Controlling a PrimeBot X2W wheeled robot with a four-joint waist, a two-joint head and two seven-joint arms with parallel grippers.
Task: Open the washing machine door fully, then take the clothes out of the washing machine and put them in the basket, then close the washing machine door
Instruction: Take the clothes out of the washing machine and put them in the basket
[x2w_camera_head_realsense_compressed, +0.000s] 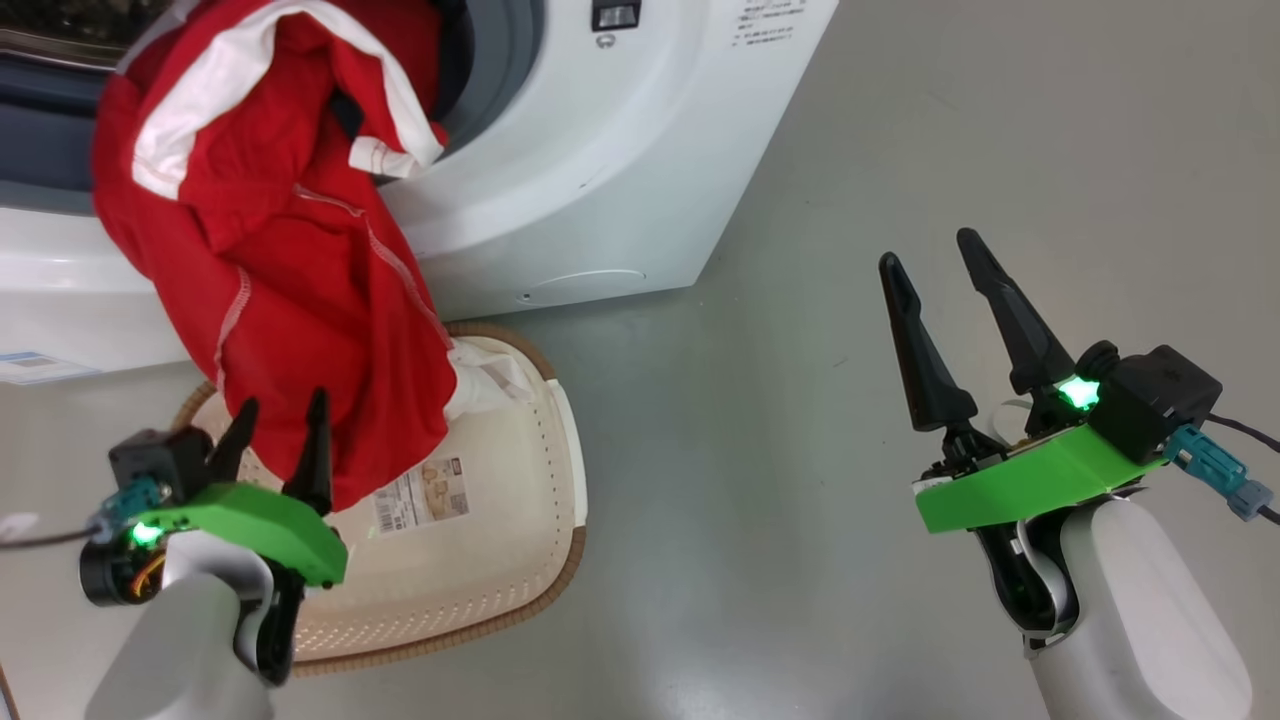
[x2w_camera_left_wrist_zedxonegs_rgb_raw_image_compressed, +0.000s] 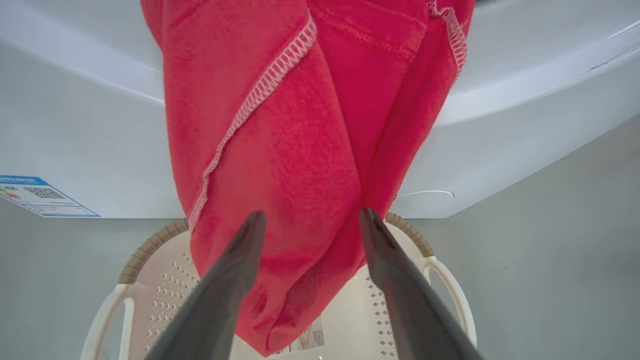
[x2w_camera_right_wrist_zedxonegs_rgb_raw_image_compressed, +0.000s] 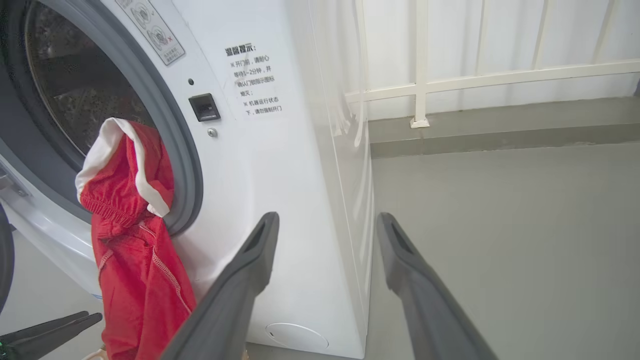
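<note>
Your left gripper (x2w_camera_head_realsense_compressed: 284, 400) stood wide at the lower end of the clothes (x2w_camera_head_realsense_compressed: 270, 260), which hung from the washing machine (x2w_camera_head_realsense_compressed: 600, 150) over the basket (x2w_camera_head_realsense_compressed: 480, 580). Your right gripper (x2w_camera_head_realsense_compressed: 929, 247) was also wide and empty above the floor (x2w_camera_head_realsense_compressed: 760, 450).

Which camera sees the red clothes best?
The head view: the clothes show almost whole, draped from the washing machine opening down to the basket. The left wrist view catches their lower end close up; the right wrist view sees them sideways.
</note>
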